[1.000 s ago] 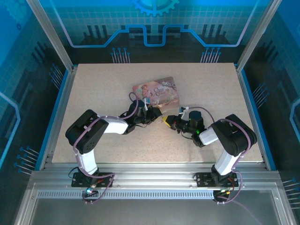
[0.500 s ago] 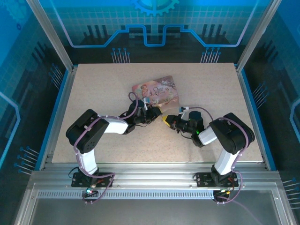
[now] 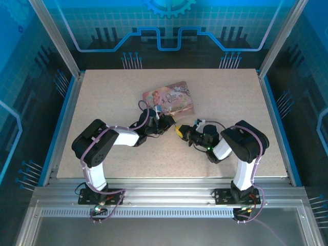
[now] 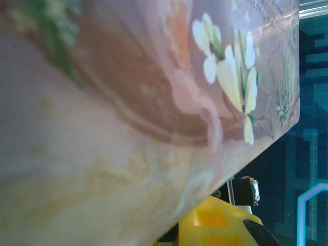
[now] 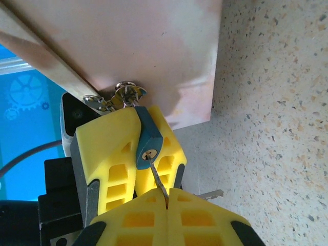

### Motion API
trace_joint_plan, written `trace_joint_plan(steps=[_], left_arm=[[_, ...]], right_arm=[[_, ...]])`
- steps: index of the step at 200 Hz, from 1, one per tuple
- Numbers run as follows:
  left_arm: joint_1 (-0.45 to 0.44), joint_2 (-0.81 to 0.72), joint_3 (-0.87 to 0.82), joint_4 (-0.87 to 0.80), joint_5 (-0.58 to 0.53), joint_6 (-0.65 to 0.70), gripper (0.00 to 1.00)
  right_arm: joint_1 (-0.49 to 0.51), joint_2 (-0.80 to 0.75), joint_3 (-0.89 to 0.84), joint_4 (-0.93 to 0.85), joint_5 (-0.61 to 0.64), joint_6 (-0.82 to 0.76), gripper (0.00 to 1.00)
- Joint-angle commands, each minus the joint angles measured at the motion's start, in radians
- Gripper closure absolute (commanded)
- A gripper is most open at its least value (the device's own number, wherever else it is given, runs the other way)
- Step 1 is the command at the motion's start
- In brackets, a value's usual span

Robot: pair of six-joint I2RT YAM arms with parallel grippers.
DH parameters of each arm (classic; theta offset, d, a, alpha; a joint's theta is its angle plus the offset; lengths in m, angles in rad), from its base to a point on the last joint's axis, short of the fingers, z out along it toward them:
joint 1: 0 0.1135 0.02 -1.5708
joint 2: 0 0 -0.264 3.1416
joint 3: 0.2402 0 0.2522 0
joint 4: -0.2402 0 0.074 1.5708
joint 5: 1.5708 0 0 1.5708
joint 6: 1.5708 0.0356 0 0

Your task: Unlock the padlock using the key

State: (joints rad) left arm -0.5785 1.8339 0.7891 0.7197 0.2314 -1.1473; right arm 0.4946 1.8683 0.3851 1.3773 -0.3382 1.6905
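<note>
We log the padlock (image 5: 147, 136), hooked on the clasp (image 5: 105, 101) of the pink tin (image 5: 143, 46), clenched keyhole-outward in the left claw (image 5: 139, 148) so the key (image 5: 160, 183), pinched in the right claw (image 5: 168, 202), can meet its keyhole (image 5: 149, 153).

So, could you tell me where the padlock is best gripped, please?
Grip the padlock across the two flat sides of its body, coming in side-on as the left gripper does: its shackle hangs in the hasp of the pink tin, and its keyhole end faces the key, so that must stay free.

key (image 5: 160, 182) tip at padlock (image 5: 147, 136), tin (image 5: 143, 46) behind
</note>
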Motion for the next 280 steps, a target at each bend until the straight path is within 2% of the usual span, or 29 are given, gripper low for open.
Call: trace_joint_plan(steps=[1,123,174,190,216,245,280], left_arm=[[-0.023,0.003,-0.005,0.095,0.098,-0.032,0.93],[-0.024,-0.015,-0.018,0.108,0.124,-0.031,0.96],[-0.023,-0.025,-0.034,0.116,0.127,-0.03,0.96],[-0.023,-0.023,-0.027,0.116,0.138,-0.032,0.97],[-0.026,-0.019,-0.017,0.121,0.154,-0.036,0.99],[-0.028,-0.023,-0.012,0.109,0.166,-0.03,1.0],[-0.029,-0.028,-0.02,0.103,0.171,-0.024,1.0]], right_arm=[[0.01,0.032,0.031,0.045,0.073,0.06,1.0],[0.021,0.089,0.13,0.046,0.059,0.251,1.0],[-0.025,0.077,0.113,0.045,0.023,0.179,1.0],[-0.039,0.117,0.156,0.045,-0.048,0.174,1.0],[-0.037,0.158,0.216,0.044,-0.063,0.172,1.0],[-0.03,0.179,0.281,0.045,-0.047,0.182,0.99],[-0.03,0.173,0.275,0.042,-0.02,0.176,0.99]])
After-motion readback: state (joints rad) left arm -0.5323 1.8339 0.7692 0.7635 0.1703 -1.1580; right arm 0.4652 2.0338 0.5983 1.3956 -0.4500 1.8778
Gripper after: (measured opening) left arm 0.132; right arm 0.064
